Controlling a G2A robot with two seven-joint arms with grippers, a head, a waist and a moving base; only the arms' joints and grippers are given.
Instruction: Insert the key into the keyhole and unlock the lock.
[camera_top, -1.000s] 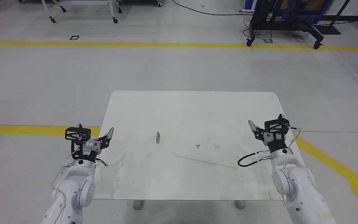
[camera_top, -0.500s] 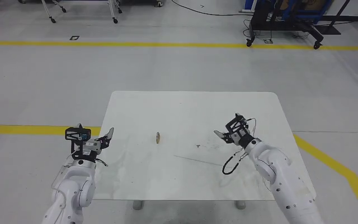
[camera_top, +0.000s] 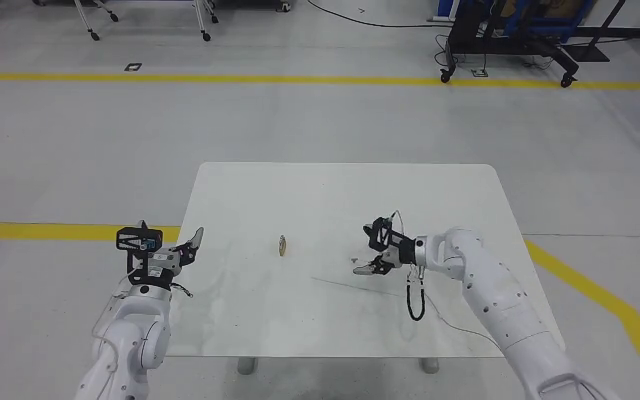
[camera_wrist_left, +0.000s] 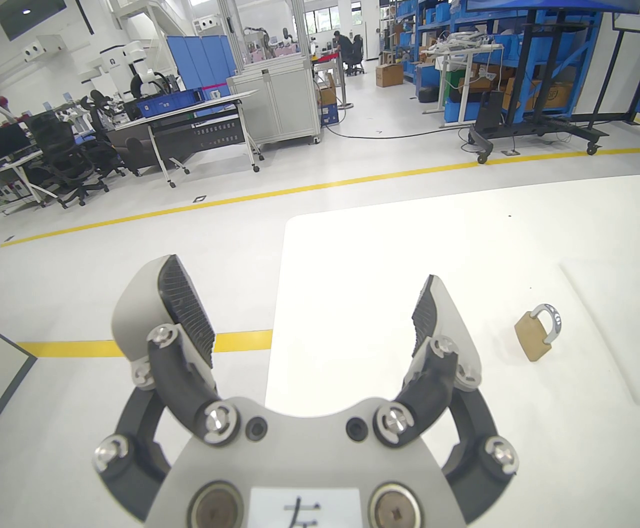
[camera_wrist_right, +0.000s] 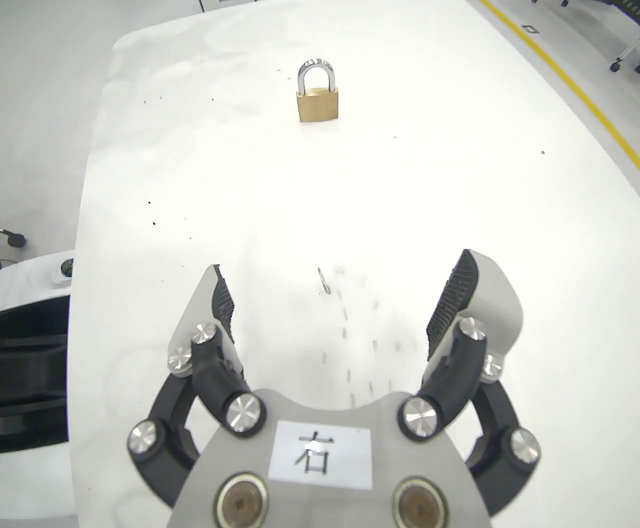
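1. The left arm (camera_top: 135, 335) and right arm (camera_top: 495, 295) are showing smooth white shells in rounded segments.
2. A black cable (camera_top: 410, 300) is looping out beside the right arm's wrist.
3. The left gripper (camera_wrist_left: 300, 300) and right gripper (camera_wrist_right: 345, 300) are carrying pale grey fingers (camera_wrist_right: 500, 295) faced with black ribbed pads (camera_wrist_left: 185, 305), on black linkages (camera_wrist_left: 170, 370).
4. Silver screws (camera_wrist_left: 218, 419) are studding each grey mounting plate (camera_wrist_left: 300, 450), and a white label (camera_wrist_right: 320, 455) with one black character is sitting on it.
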